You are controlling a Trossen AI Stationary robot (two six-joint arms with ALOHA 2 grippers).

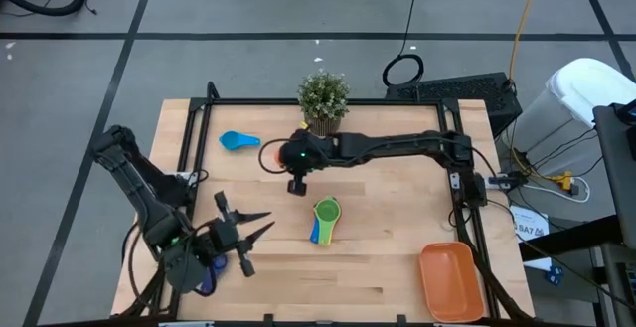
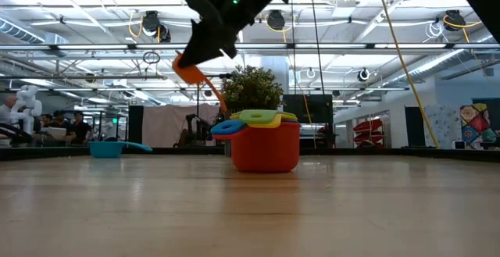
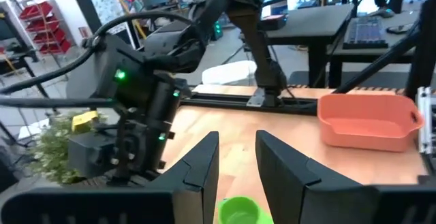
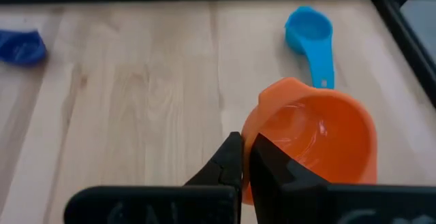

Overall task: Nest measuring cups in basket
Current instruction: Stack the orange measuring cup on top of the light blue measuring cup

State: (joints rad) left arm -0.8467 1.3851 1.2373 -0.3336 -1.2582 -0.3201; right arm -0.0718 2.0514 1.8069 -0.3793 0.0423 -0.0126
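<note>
My right gripper (image 4: 242,157) hangs above the table's far middle, shut on the orange cup (image 4: 320,139), which is in the air (image 2: 187,69). A nested stack (image 1: 324,220) stands on the table's middle, with a red cup (image 2: 264,149) on the wood and blue, yellow and green cups inside it. The light blue cup (image 1: 238,141) lies on the far left of the table. A dark blue cup (image 4: 20,47) lies beside my left arm. My left gripper (image 1: 270,221) is open, level, near the left edge, pointing at the stack. The orange basket (image 1: 452,282) sits at the near right corner. My right gripper pinches the orange cup by its rim (image 4: 262,132) on one side, between the two fingers, which come from above and point down. The cup is lifted clear, its mouth tilted, and its handle (image 2: 215,94) slants down below it.
A small potted plant (image 1: 323,98) stands at the far edge, just behind my right gripper. A black frame (image 1: 452,168) runs along the table's left, far and right sides. Bare wood lies between the stack and the basket (image 3: 368,118).
</note>
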